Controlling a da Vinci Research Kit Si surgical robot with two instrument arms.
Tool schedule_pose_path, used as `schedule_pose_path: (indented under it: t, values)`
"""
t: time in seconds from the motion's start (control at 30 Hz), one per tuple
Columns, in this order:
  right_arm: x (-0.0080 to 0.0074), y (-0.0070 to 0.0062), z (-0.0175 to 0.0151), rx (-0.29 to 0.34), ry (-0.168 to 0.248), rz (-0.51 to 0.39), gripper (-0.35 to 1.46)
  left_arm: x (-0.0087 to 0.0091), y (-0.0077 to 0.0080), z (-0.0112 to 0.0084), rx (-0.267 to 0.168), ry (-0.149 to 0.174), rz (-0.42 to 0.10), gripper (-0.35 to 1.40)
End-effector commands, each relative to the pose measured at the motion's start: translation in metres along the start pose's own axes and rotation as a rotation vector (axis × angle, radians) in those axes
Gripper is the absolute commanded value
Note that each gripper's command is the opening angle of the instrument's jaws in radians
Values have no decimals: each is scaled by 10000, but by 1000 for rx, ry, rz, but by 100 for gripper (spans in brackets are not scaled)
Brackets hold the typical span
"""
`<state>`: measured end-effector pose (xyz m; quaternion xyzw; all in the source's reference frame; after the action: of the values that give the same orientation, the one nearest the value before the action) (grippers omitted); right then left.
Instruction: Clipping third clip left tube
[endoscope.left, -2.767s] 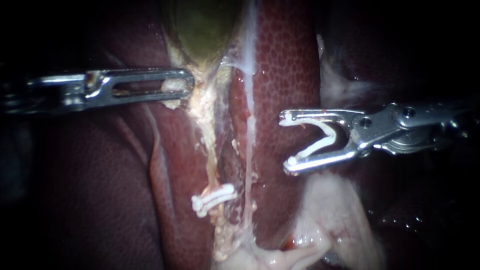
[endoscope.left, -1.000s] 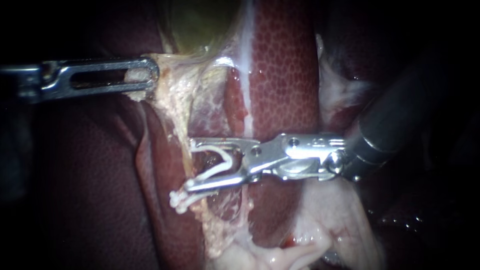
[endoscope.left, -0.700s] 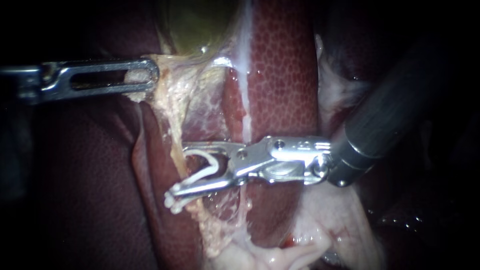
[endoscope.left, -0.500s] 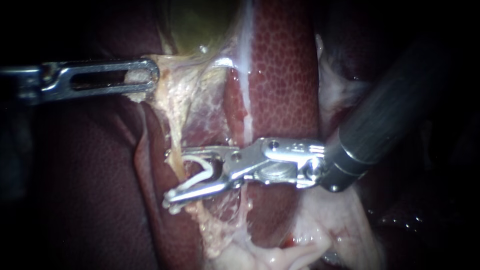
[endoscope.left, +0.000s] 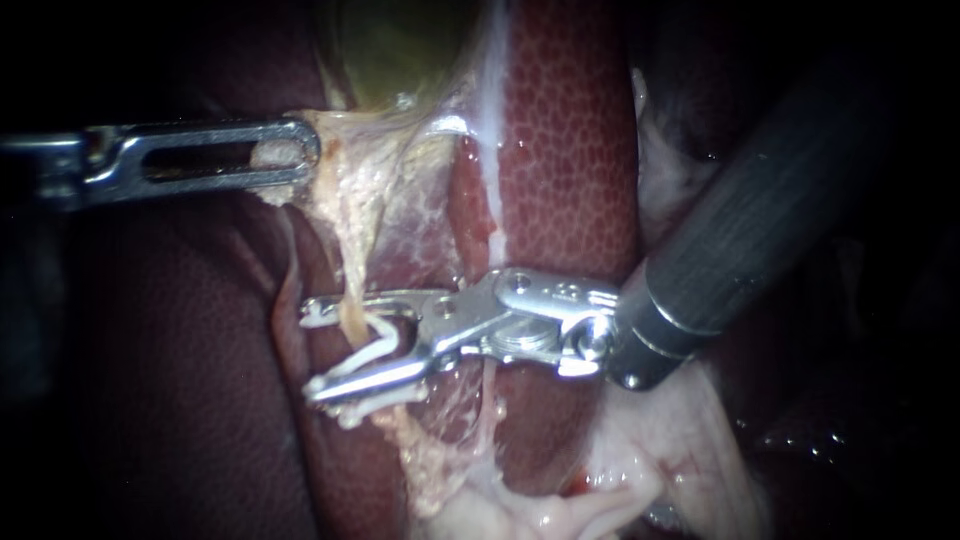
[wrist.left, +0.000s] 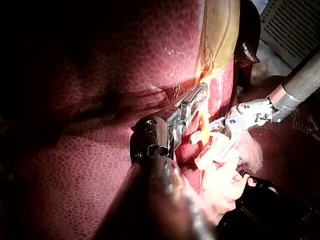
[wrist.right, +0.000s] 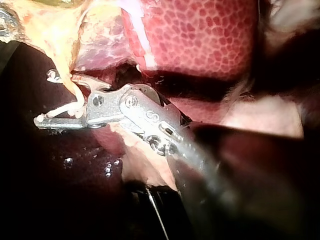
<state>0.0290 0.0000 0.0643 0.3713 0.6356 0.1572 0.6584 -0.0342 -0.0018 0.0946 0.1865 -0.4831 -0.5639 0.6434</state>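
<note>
Right instrument (endoscope.left: 314, 351) advanced leftward; jaws wide, carrying open white clip (endoscope.left: 372, 348), now straddle left tube (endoscope.left: 347, 280). Left instrument (endoscope.left: 300, 156) clamped on gallbladder (endoscope.left: 390, 50) edge, pulling taut. Risk, I'd judge: closing askew catches fat or the lower clip (endoscope.left: 350, 410).

Dark red liver (endoscope.left: 570, 150), fine mottled cell pattern, one whitish streak. Olive-green gallbladder (endoscope.left: 390, 50). Cream-yellow tissue (endoscope.left: 400, 200) and tube (endoscope.left: 347, 270). White clip (endoscope.left: 372, 347). Silver left instrument (endoscope.left: 298, 155). Silver right instrument (endoscope.left: 310, 350), black shaft.
</note>
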Motion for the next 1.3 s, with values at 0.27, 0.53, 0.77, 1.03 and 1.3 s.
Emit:
schedule_pose_path:
  t: [0.27, 0.53, 0.77, 1.03, 1.3]
  values:
    - [1, 3, -3, 1, 0, 7, 55, 1, 0, 1, 2, 1, 0, -21]
    - [1, 5, -6, 2, 1, 8, 45, 2, 0, 1, 1, 0, 1, -21]
    - [-1, 7, -10, 13, 0, 12, 25, 2, 0, 1, 4, 2, 1, -21]
    - [-1, 7, -11, 19, 0, 23, 6, 2, 0, 1, 4, 2, 1, -21]
    - [-2, 6, -13, 23, 0, 34, -19, 2, 0, 1, 4, 2, 1, -21]
